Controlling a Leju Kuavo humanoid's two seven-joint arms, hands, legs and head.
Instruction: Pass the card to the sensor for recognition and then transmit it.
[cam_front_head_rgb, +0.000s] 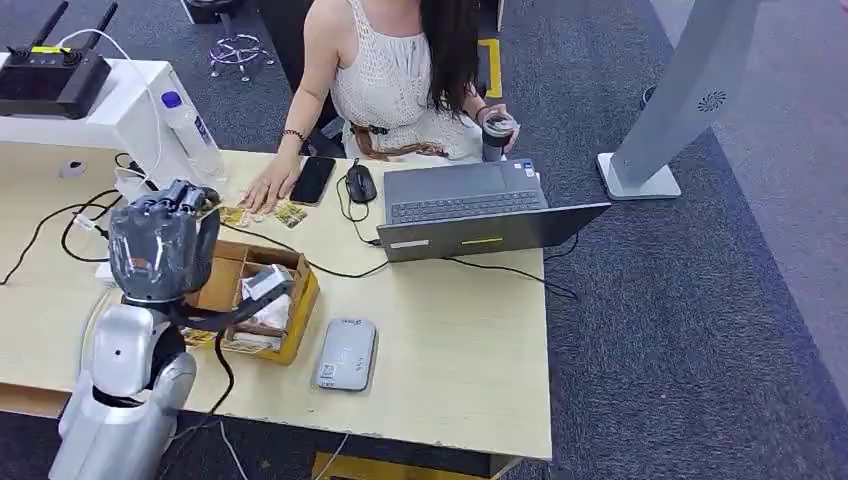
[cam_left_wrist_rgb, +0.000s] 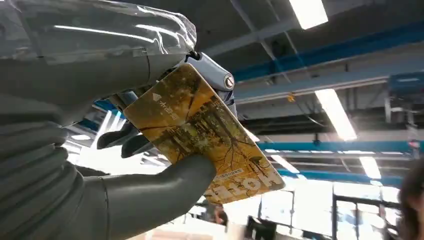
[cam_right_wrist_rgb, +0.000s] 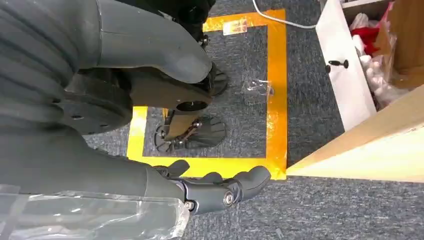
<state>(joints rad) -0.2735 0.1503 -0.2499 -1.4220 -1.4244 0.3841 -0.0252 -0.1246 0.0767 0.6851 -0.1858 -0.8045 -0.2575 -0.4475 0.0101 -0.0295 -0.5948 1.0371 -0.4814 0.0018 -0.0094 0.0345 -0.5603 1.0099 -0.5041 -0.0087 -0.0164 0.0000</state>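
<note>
Left arm raised over the table's left end, left hand lifted above the box, back of hand toward the head camera. In the left wrist view the hand pinches a yellow card between thumb and fingers; card tilted, printed face toward the wrist camera, ceiling lights behind it.

Right hand hangs low beside the table edge, over grey carpet and yellow floor tape. Fingers loosely curled, apart, holding nothing.

Box: open, wooden, with inner dividers, sitting directly under the left hand. One compartment holds pale cards or papers; exact contents hard to tell.

Sensor: flat grey pad on the table just right of the box, nothing on it.

Around: two more yellow cards lie flat on the far side of the table. A person's hand rests touching them. Phone and mouse just beside that hand. Open laptop to the right, its cable running across the table behind the box. Water bottle at the far left, near a white stand carrying a black router. Person seated across the table, other hand holding a cup.
</note>
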